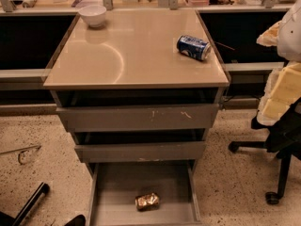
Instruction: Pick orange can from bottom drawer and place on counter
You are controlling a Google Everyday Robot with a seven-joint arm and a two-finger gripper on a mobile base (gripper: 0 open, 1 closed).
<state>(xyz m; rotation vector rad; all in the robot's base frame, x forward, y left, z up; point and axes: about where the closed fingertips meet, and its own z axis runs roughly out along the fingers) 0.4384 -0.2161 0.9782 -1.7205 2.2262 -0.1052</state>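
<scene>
The orange can (147, 201) lies on its side, dented and shiny, on the grey floor of the open bottom drawer (113, 192), near its front. The counter (131, 51) is the glossy beige top of the grey cabinet. My gripper (282, 91) shows as pale yellow and white parts at the right edge of the camera view. It is higher than the cabinet's top, well to the right of it, and far above the can. It holds nothing that I can see.
A blue can (193, 47) lies on its side at the counter's right. A white bowl (92, 14) stands at its back left. The two upper drawers (138, 118) are slightly open. An office chair base (275, 171) stands on the floor at the right. Dark legs (29, 204) show at the lower left.
</scene>
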